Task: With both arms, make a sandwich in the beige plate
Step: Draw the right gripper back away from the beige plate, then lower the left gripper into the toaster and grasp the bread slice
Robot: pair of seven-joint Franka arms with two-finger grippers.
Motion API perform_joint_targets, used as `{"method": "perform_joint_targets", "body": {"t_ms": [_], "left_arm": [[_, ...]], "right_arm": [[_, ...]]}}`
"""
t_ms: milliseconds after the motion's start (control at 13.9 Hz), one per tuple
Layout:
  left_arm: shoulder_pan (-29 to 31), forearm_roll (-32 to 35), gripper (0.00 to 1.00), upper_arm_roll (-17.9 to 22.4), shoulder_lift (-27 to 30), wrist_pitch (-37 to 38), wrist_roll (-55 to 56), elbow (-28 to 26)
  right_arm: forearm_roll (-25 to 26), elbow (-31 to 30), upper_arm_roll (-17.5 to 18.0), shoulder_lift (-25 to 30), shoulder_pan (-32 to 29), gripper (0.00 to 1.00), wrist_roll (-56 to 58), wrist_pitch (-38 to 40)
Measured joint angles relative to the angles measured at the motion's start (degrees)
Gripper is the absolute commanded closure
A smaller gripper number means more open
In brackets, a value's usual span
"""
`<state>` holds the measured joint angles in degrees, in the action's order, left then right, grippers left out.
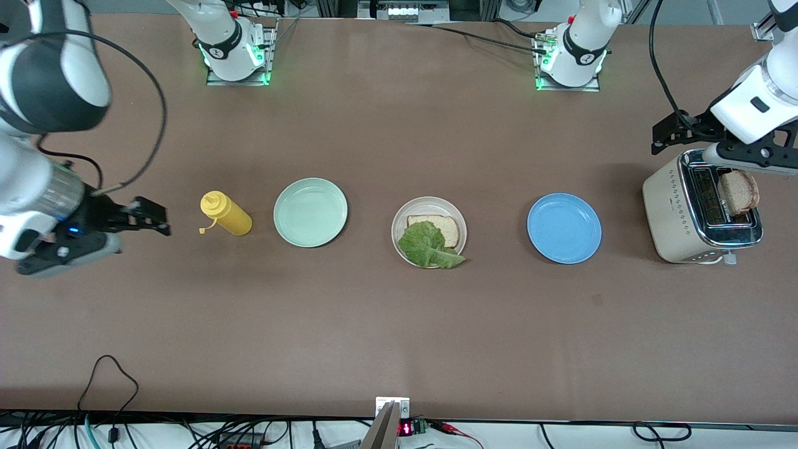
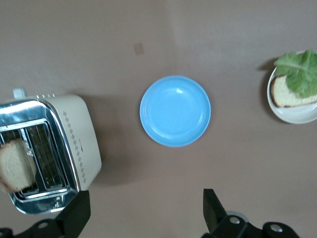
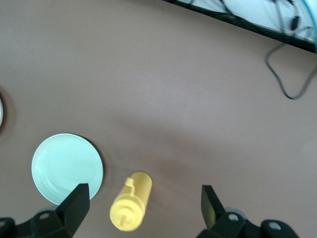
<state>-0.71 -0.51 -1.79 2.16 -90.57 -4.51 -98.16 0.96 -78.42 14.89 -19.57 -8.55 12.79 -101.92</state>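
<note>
Front view shows the beige plate (image 1: 457,218) mid-table, between the mint green plate (image 1: 310,212) and the blue plate (image 1: 564,227); on it lie one bread slice (image 1: 436,227) w/ a lettuce leaf (image 1: 429,246) draped over its camera-side edge, so the sandwich is half built, top slice missing; that second slice (image 1: 738,191) stands up out of a slot of the toaster (image 1: 698,215) at the left arm's end of the table; left gripper (image 1: 673,134) hangs up above the toaster, jaws spread wide, nothing in them, per its wrist view too; right gripper (image 1: 149,218) hovers by the yellow squeeze bottle (image 1: 225,214) at the right arm's end, jaws also wide & empty; step in hand, by my read: fetch the toast; next move needs the left gripper lowered over the slice, jaws lined up across its flat faces, then a gentle pinch, lift straight up; the sauce may fall to the right arm.
</note>
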Motion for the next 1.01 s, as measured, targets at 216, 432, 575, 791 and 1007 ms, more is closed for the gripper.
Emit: {"method": "perform_joint_targets", "body": {"t_ms": [216, 432, 575, 791, 1007], "left_arm": [[2.18, 0.05, 0.0, 0.47, -3.34, 2.42, 0.01, 1.23], [8.1, 1.55, 0.0, 0.81, -10.01, 2.41, -4.66, 4.6], [12.35, 4.78, 0.0, 1.0, -13.68, 1.62, -8.85, 5.3], [16.79, 5.81, 0.0, 1.09, -16.74, -2.1, -11.38, 4.99], [20.97, 6.11, 0.0, 1.16, -18.01, -5.65, -16.51, 4.33]], "right_arm": [[0.0, -0.8, -0.01, 1.56, -1.94, 0.0, 0.0, 0.11], [0.01, -1.27, -0.02, 3.45, -2.54, 0.0, -0.45, 1.34], [0.01, -2.43, 0.0, 5.62, -2.65, 0.0, -1.52, 1.84], [0.01, -4.58, -0.25, 9.17, -1.91, 0.0, -4.19, 3.11], [0.02, -8.12, -7.11, 13.25, 3.87, 0.0, -5.76, 3.63]]}}
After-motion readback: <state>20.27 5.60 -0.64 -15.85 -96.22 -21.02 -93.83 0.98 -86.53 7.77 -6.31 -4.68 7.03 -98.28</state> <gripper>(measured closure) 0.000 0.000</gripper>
